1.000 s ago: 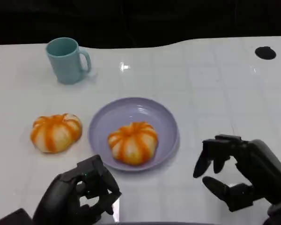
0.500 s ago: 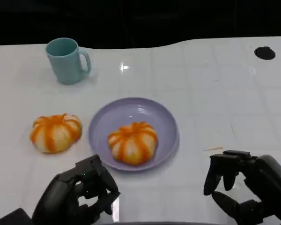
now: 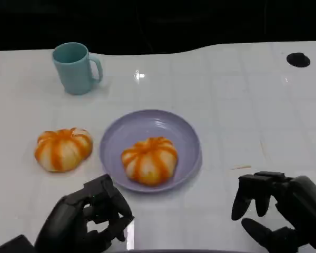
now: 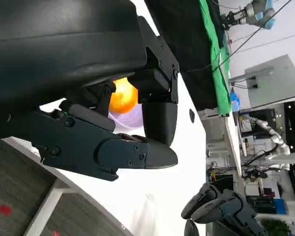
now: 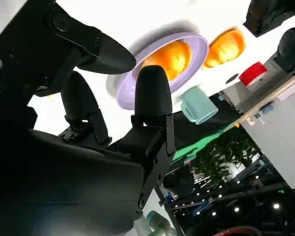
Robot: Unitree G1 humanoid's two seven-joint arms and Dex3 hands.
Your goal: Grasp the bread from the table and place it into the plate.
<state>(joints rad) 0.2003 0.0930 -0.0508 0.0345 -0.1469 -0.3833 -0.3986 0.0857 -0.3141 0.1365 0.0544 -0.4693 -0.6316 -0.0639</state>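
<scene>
One orange-striped round bread (image 3: 149, 159) lies in the purple plate (image 3: 183, 132) at the table's middle. A second bread (image 3: 62, 148) sits on the white table left of the plate. My right hand (image 3: 279, 211) hovers near the front edge, right of the plate, fingers nearly closed and holding nothing. My left hand (image 3: 87, 221) is low at the front left, just below the plate's near rim, fingers curled in on nothing. The right wrist view looks past its fingers (image 5: 152, 93) at the plate (image 5: 199, 51) and both breads (image 5: 172, 56) (image 5: 226, 46). The left wrist view catches a bread (image 4: 123, 97) behind its fingers (image 4: 137, 152).
A teal mug (image 3: 76, 67) stands at the back left, its handle to the right. A black round hole (image 3: 298, 59) marks the table's far right. The table's dark far edge runs along the top. White surface lies open right of the plate.
My right hand has drawn back from the plate toward the front right edge, most of it in the first half second. The left hand, breads and plate have stayed put.
</scene>
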